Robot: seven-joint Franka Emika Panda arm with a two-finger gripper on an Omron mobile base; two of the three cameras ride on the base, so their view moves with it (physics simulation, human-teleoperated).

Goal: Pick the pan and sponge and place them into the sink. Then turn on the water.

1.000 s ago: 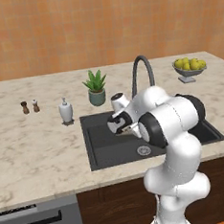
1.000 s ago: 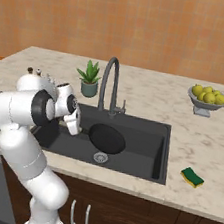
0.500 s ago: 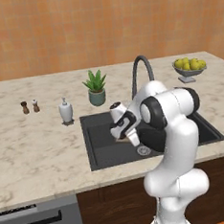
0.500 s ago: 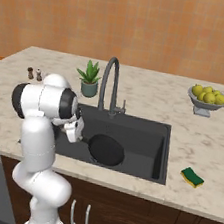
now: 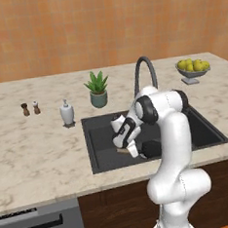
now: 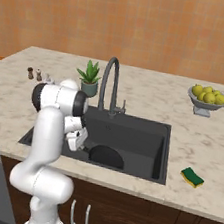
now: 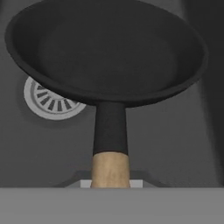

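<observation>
Jaws have lowered the pan [image 7: 105, 48] deeper into the sink [image 6: 145, 139].

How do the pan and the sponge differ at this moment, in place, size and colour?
The pan is down inside the sink, held by its handle in the gripper; the sponge lies on the counter beside it. The pan is black, round and far larger; the sponge is a small yellow-green block.

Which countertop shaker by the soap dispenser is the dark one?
The outer shaker, farthest from the soap dispenser; the shaker beside it is white-topped.
</observation>
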